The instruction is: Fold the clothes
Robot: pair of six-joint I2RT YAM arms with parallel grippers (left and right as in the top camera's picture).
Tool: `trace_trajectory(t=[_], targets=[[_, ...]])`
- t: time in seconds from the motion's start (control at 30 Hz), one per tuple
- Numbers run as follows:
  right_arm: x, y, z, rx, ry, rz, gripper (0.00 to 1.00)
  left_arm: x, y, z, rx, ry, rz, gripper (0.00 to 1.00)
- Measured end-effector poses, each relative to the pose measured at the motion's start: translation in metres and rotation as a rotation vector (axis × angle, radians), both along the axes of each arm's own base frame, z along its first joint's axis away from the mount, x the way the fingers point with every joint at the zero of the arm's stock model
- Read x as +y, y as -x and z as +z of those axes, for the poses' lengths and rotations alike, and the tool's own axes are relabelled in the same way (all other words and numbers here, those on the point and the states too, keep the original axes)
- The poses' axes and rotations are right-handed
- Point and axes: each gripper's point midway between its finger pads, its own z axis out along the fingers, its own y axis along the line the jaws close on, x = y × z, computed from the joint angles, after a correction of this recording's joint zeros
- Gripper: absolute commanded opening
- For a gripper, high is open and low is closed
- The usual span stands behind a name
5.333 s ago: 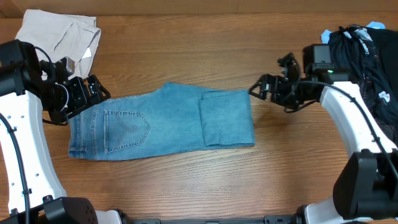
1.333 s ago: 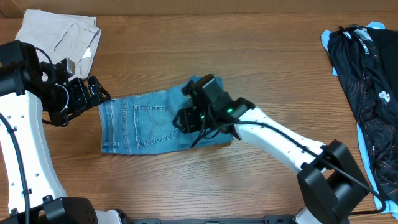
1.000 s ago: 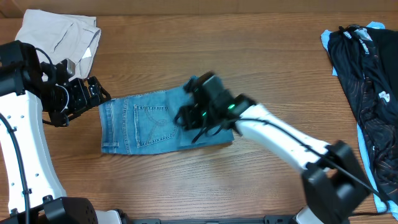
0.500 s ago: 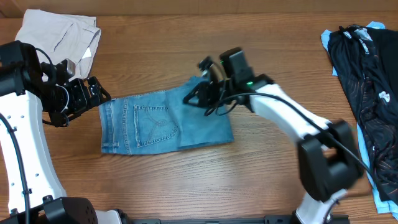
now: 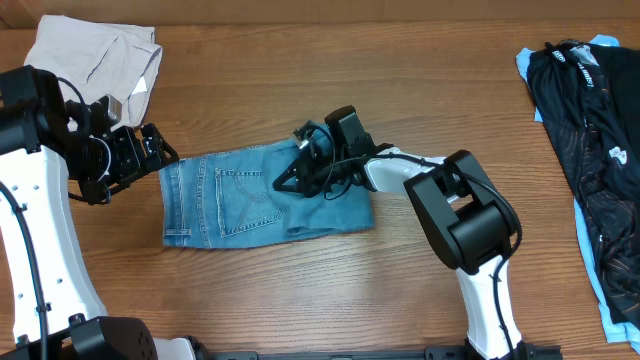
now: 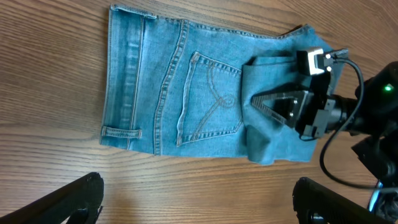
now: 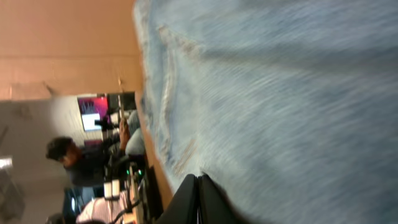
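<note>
The clothes are light blue jeans (image 5: 225, 200), folded into a short block mid-table with a back pocket (image 6: 208, 99) facing up and a folded layer (image 5: 340, 205) at the right. My right gripper (image 5: 283, 184) lies low over that layer, pointing left, fingers (image 7: 199, 186) pressed shut with no cloth seen between them. Denim fills most of the right wrist view (image 7: 280, 93). My left gripper (image 5: 165, 148) hovers open just off the jeans' left end; its two fingers (image 6: 68, 202) stand far apart over bare wood.
A beige garment (image 5: 95, 55) lies crumpled at the back left corner. A pile of dark clothes (image 5: 590, 130) on a light blue cloth sits along the right edge. The wooden table (image 5: 420, 80) surrounds the jeans.
The right gripper has closed its jaws and slid left and lower onto the folded layer. The jeans have kept their place over the last second. The left arm has stayed still.
</note>
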Motion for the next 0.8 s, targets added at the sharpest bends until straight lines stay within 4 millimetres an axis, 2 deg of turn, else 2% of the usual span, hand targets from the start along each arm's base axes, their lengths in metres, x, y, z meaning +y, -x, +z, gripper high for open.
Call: trace_trajectory(t=[0.13, 0.3, 0.37, 0.43, 0.47, 0.57, 0.63, 0.7, 0.8], targets=[[-0.012, -0.013, -0.004, 0.029, 0.005, -0.047, 0.04, 0.000, 0.000, 0.000, 0.000, 0.000, 0.000, 1.00], [-0.037, -0.034, 0.003, 0.028, 0.002, -0.108, 0.12, -0.001, 0.002, 0.000, 0.007, 0.003, 0.000, 1.00], [-0.047, -0.041, 0.016, 0.010, -0.002, -0.128, 0.18, -0.001, 0.002, 0.000, 0.007, 0.003, 0.000, 1.00], [-0.055, -0.047, 0.041, -0.030, -0.015, -0.141, 0.27, 0.000, 0.001, 0.000, 0.006, 0.002, 0.000, 1.00], [-0.058, -0.048, 0.059, -0.064, -0.027, -0.142, 0.29, -0.001, 0.001, 0.000, 0.006, 0.002, 0.000, 1.00], [-0.060, -0.040, 0.106, -0.120, -0.053, -0.129, 0.28, 0.000, 0.001, 0.000, 0.004, 0.001, 0.000, 1.00], [-0.062, -0.027, 0.127, -0.102, -0.048, -0.114, 0.24, 0.000, 0.001, 0.000, 0.003, 0.001, 0.000, 1.00], [-0.063, -0.013, 0.132, -0.057, -0.027, -0.094, 0.24, 0.000, 0.001, 0.000, 0.003, 0.001, 0.000, 1.00], [-0.060, 0.007, 0.114, 0.004, 0.021, -0.057, 0.21, 0.000, -0.001, 0.000, -0.002, -0.001, 0.000, 1.00]])
